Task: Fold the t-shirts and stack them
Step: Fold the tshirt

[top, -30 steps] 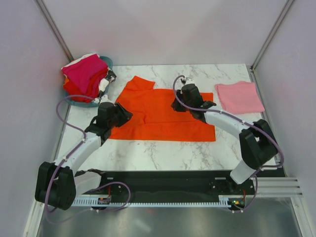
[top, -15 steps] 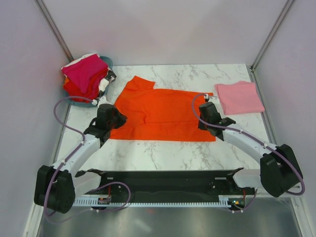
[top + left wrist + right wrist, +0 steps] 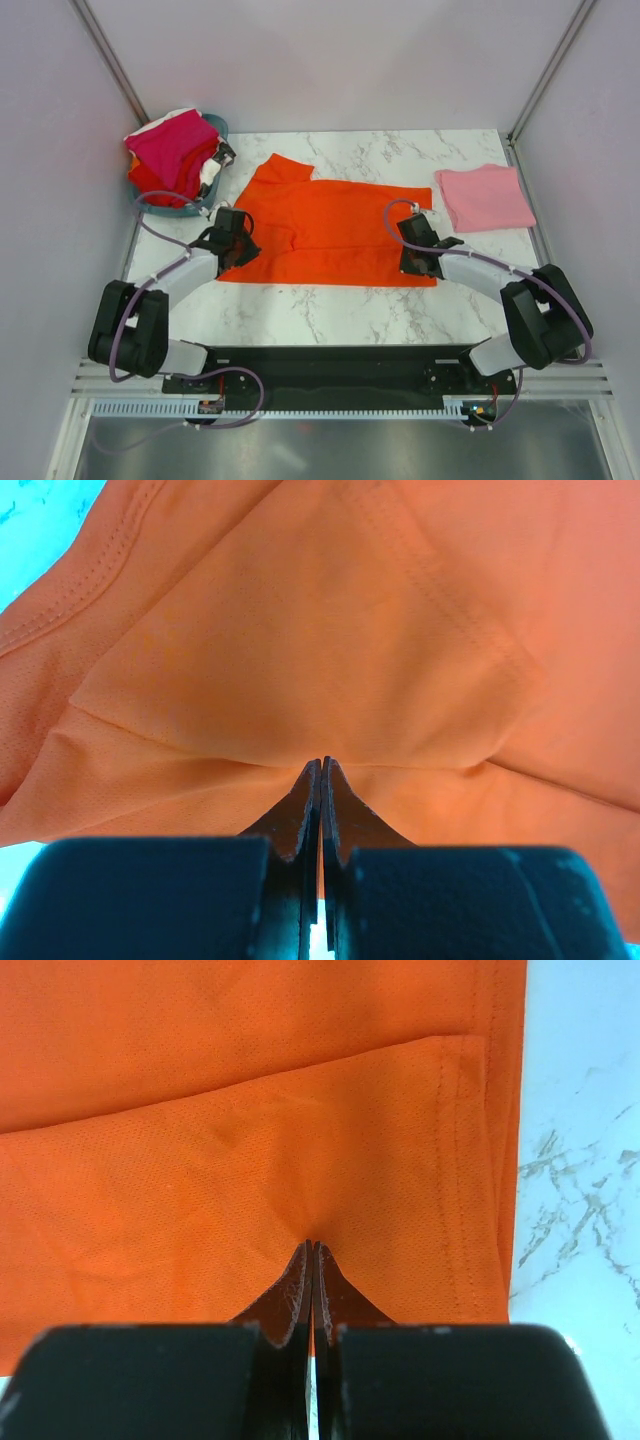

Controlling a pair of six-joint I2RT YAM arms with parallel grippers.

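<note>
A bright orange-red t-shirt [image 3: 330,235] lies spread flat across the middle of the marble table. My left gripper [image 3: 238,250] is at the shirt's near left corner. In the left wrist view [image 3: 321,765] its jaws are shut on a puckered pinch of the orange cloth [image 3: 330,630]. My right gripper [image 3: 412,262] is at the shirt's near right corner. In the right wrist view [image 3: 312,1248] its jaws are shut on a pinch of the orange cloth [image 3: 250,1110] beside the hem. A folded light pink t-shirt [image 3: 485,197] lies at the back right. Magenta, red and white shirts [image 3: 172,150] are piled in the basket.
The teal plastic basket [image 3: 221,127] stands at the back left corner, just behind the left arm. Bare marble [image 3: 330,305] shows between the shirt and the arm bases. Pale walls close in both sides and the back.
My right gripper has moved from the shirt's upper middle out to its near right corner and come down onto it. My left gripper has settled onto the near left corner.
</note>
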